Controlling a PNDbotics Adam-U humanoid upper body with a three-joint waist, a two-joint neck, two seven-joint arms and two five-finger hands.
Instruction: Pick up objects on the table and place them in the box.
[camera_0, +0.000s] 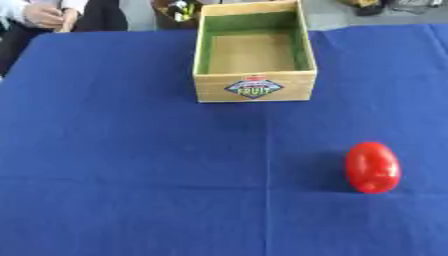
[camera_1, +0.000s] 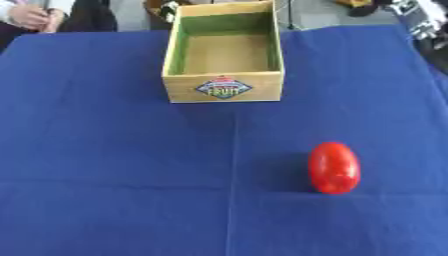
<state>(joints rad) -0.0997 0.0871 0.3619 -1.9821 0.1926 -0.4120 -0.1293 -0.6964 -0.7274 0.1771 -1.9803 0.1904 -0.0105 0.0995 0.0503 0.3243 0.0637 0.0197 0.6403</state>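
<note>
A glossy red oval object (camera_0: 372, 167), like a long tomato, lies on the blue tablecloth (camera_0: 131, 160) at the right, toward the front. A wooden box (camera_0: 254, 86) with green inner walls and a "FRUIT" label on its front stands at the far middle of the table. Its inside shows only a bare tan floor. Part of my right hand appears at the top right edge of the right eye view only.
The cloth has fold creases running across and down its middle. A person sits beyond the far left corner, hands off the table. Dark objects lie on the floor past the far edge.
</note>
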